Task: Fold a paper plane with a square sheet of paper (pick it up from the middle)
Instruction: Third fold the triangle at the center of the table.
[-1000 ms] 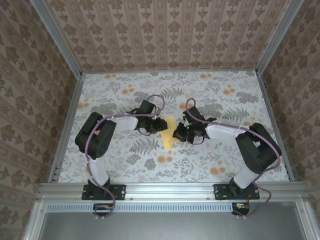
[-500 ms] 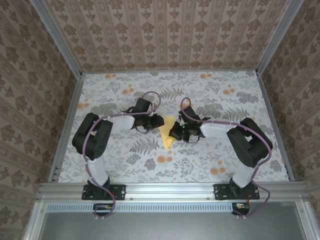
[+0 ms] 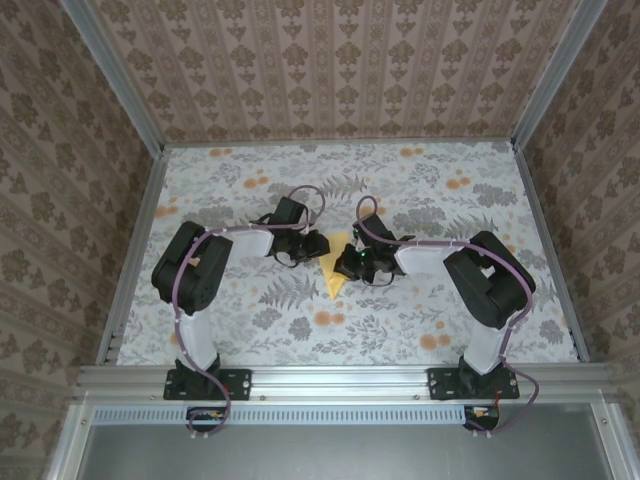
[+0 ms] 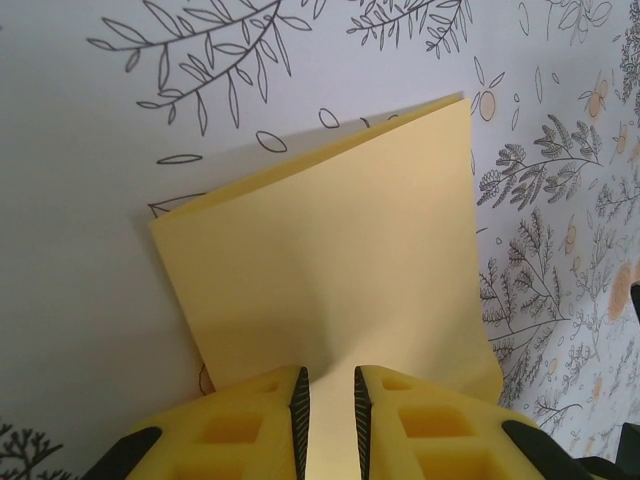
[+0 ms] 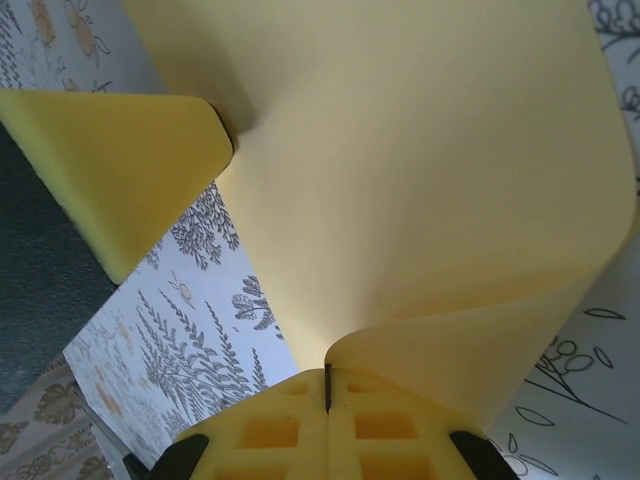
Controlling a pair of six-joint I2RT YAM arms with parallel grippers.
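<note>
One folded paper sheet (image 3: pixel 331 279), pale yellow, sat at the middle of the counter (image 3: pixel 420 190). From above it appeared as a narrow wedge with its point toward the arms' bases. In the left wrist view the paper (image 4: pixel 330 260) spread as a flat panel with two clean corners. Its left edge was raised enough to cast a shadow on the counter's leaf print. In the right wrist view the paper (image 5: pixel 430 180) curled in a loop out of the pinch and rose as a broad, smooth face.

The right fingers (image 5: pixel 300 405) were closed flat against each other, with the edge of the sheet clamped in the seam between them. From above they (image 3: pixel 351 264) met the paper on its right side. The left fingers (image 4: pixel 288 400) stood a narrow slot apart, not closed, and paper colour showed through the slot. Whether their dark pads touched the sheet could not be told. From above they (image 3: pixel 317 246) lay just beside the wedge's upper left edge. One of them appeared as a yellow block (image 5: pixel 120 170) against the sheet in the right wrist view.

Both arms reached inward from either side, with purple cables (image 3: pixel 300 195) looped over them. The counter carried a grey fern and orange flower print. Brown damask-patterned walls (image 3: pixel 330 70) and aluminium rails (image 3: pixel 340 380) enclosed it.
</note>
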